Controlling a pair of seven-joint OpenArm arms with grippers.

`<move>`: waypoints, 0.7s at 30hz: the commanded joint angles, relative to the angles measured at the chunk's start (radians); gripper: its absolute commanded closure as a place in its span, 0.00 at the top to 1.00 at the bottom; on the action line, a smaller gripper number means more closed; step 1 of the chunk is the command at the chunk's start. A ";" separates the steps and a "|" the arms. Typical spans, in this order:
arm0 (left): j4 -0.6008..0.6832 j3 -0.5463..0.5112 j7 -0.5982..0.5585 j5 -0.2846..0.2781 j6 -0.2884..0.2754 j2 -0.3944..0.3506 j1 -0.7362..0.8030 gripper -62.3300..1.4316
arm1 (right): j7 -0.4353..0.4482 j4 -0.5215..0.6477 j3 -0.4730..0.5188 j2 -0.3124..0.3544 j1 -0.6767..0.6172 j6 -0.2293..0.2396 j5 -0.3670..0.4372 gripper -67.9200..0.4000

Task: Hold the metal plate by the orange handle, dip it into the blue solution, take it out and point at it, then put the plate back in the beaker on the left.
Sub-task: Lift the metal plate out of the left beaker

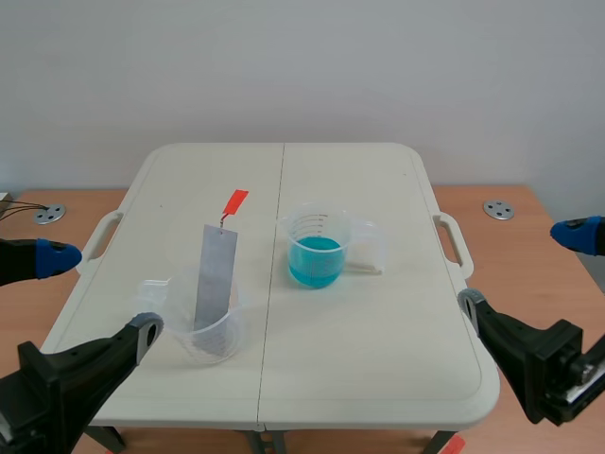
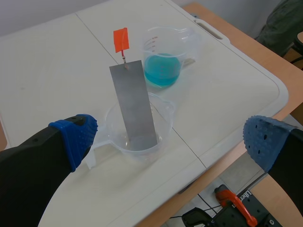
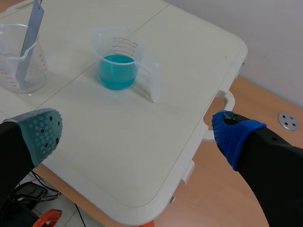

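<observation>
While the left gripper [image 2: 170,139] and the right gripper [image 3: 137,132] sit at the near edge of the table [image 1: 378,331] with fingers spread wide and nothing between them, the metal plate [image 2: 132,106] stands tilted in the clear beaker [image 2: 137,137] on the left, its orange handle [image 2: 120,39] sticking up above the rim. By my reading, step 1, taking hold of the handle, has not begun, and the beaker of blue solution [image 2: 162,70] waits near it. Next, 1 gripper must rise to that small tab and close on it squarely, as its thin link to the plate looks easy to twist.
</observation>
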 commanded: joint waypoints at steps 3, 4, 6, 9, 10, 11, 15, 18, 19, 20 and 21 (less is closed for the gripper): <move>0.014 0.003 -0.018 -0.009 0.001 0.005 0.005 0.86 | 0.010 0.013 0.000 0.010 0.021 0.018 0.011 0.98; 0.014 0.003 -0.018 -0.009 0.001 0.005 0.005 0.68 | 0.008 0.011 -0.002 0.010 0.029 0.018 0.011 0.98; 0.014 0.003 -0.018 -0.006 0.001 0.005 0.005 0.24 | 0.004 0.002 -0.010 0.010 0.050 0.019 0.011 0.98; 0.014 0.003 -0.021 -0.007 0.003 0.005 0.005 0.06 | -0.009 -0.021 -0.036 0.010 0.097 0.038 0.011 0.98; 0.014 0.003 -0.021 -0.007 0.003 0.005 0.005 0.07 | -0.016 -0.032 -0.048 0.010 0.113 0.044 0.011 0.98; 0.014 0.003 -0.020 -0.007 0.003 0.005 0.005 0.07 | -0.022 -0.044 -0.063 0.010 0.130 0.049 0.012 0.98; 0.014 0.003 -0.020 -0.006 0.022 0.005 0.024 0.07 | -0.037 -0.105 -0.126 0.010 0.208 0.064 0.028 0.98; 0.014 0.002 -0.020 -0.006 0.067 0.004 0.077 0.07 | -0.037 -0.150 -0.167 0.010 0.267 0.069 0.067 0.98; 0.014 0.002 -0.020 -0.005 0.087 0.004 0.100 0.07 | -0.036 -0.164 -0.181 0.010 0.289 0.074 0.081 0.98; 0.014 0.002 -0.019 0.001 0.103 0.004 0.127 0.07 | -0.036 -0.177 -0.194 0.010 0.311 0.083 0.095 0.98; 0.014 0.002 -0.020 0.015 0.120 0.004 0.156 0.07 | -0.036 -0.191 -0.207 0.007 0.331 0.092 0.107 0.98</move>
